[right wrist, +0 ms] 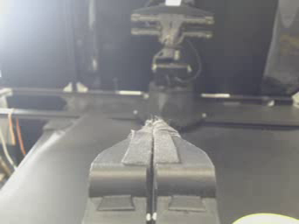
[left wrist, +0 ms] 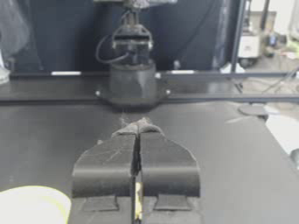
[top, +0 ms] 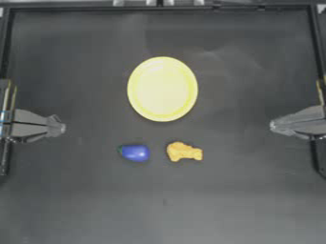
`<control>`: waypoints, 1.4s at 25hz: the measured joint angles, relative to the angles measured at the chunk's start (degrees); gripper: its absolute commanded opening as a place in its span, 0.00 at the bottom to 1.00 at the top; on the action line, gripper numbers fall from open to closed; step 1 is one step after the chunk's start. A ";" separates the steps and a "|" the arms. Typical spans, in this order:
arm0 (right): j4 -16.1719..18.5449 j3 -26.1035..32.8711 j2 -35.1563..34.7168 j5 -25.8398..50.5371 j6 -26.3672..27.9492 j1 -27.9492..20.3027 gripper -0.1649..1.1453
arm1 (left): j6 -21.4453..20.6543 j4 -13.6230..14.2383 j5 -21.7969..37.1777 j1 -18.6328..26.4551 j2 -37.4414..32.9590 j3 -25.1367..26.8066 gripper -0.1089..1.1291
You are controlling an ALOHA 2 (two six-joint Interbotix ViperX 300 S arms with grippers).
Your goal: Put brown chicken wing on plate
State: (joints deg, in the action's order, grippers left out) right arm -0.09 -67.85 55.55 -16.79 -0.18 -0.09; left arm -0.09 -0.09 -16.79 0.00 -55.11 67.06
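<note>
Dark table (top: 255, 200); brown chicken wing (top: 184, 152) below plate (top: 162, 88); left claw (top: 58, 127), right claw (top: 275, 126) both clenched, parked.

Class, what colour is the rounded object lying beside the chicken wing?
Blue object, clearest in the top view.

Dark table (top: 76, 200), matte surface. Three items lie directly on it. Pale-yellow plate (top: 162, 89) is the landmark, sitting flat. Brown chicken wing (top: 184, 152) lies near the plate's lower edge, apart from it. Blue object (top: 135, 153) lies just beside the wing, on its left, not touching.
</note>
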 measured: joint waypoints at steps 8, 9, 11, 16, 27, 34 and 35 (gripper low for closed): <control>0.18 -1.05 0.97 0.79 0.18 0.00 0.23 | -0.44 -0.09 0.97 0.18 -1.23 0.53 0.16; 0.18 -1.05 1.05 1.05 0.18 -0.09 0.24 | -0.53 -0.09 1.05 0.18 -1.23 0.44 0.18; 0.18 -1.05 1.14 1.23 0.09 0.00 0.32 | -0.44 -0.09 1.14 0.18 -1.23 0.44 0.27; 0.79 -0.97 1.14 1.32 -0.35 0.00 0.74 | -0.53 -0.09 1.23 0.26 -1.23 0.44 0.82; -1.41 1.05 1.14 8.88 -0.09 -1.41 0.88 | -0.44 -0.18 2.55 0.26 -0.88 0.00 0.92; -5.10 9.93 -3.69 27.25 0.09 -5.71 0.88 | -0.35 -0.18 2.55 0.26 -0.79 0.00 0.92; -5.01 11.34 -5.10 29.36 0.09 -6.06 0.88 | -0.35 -0.18 2.55 0.26 -0.79 -0.09 0.92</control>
State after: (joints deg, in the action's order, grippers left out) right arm -5.10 -56.51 50.45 12.57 -0.09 -6.15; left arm -0.44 -0.26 -14.24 0.26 -55.90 66.97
